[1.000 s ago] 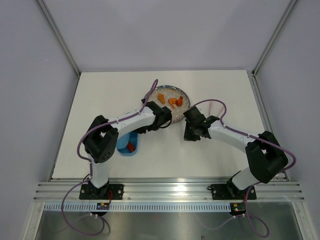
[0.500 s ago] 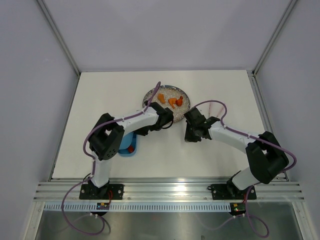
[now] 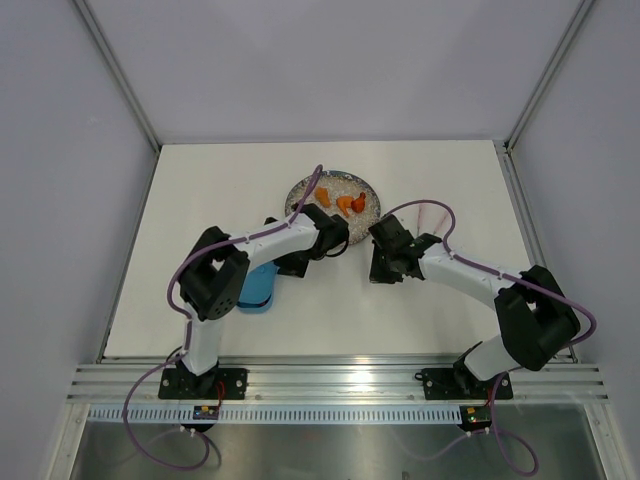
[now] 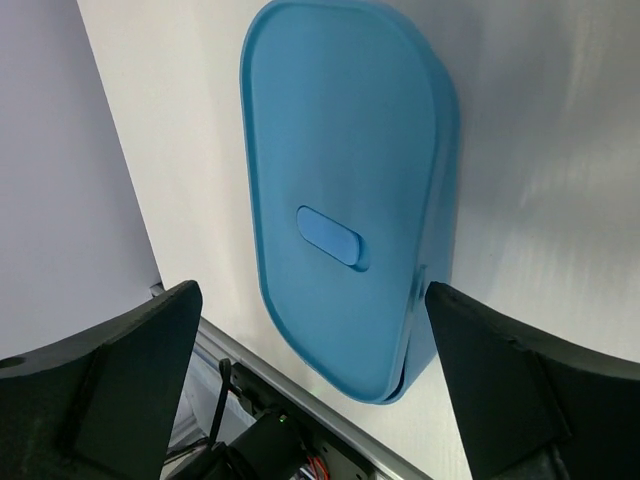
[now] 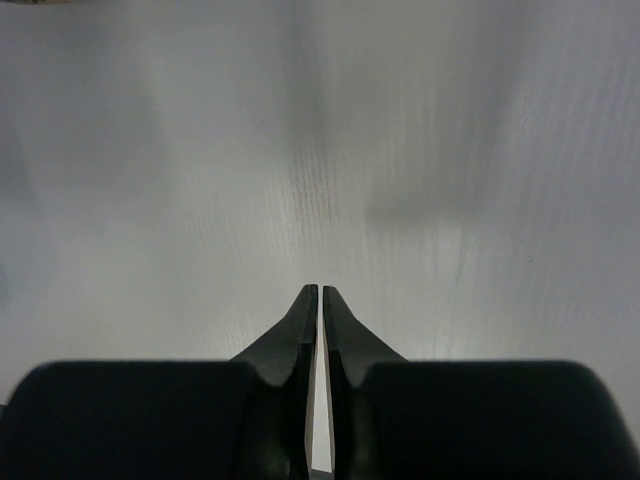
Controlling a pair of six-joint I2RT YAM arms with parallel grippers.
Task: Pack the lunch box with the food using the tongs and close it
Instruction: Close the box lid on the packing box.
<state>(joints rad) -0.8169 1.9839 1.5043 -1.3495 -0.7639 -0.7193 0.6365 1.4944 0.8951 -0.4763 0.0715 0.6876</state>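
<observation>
The blue lunch box (image 3: 257,288) lies near the table's left front, with its flat blue lid (image 4: 340,190) on top. A thin gap shows between lid and box wall (image 4: 443,170) at one end. My left gripper (image 4: 312,292) hovers by the other end, open wide, its fingers (image 4: 150,360) clear of the lid on both sides. Orange food chunks (image 3: 346,203) lie on the speckled plate (image 3: 305,186). The pale pink tongs (image 3: 432,214) rest on the table behind my right arm. My right gripper (image 5: 320,289) is shut on nothing over bare table.
The round glass plate sits at the back centre, just beyond the left wrist. Purple cables loop over both arms. A metal rail (image 3: 340,378) runs along the near table edge, and grey walls enclose the sides and back.
The left gripper has opened and let go of the lid, which now covers the box and hides the red piece inside. The right arm has barely moved.
</observation>
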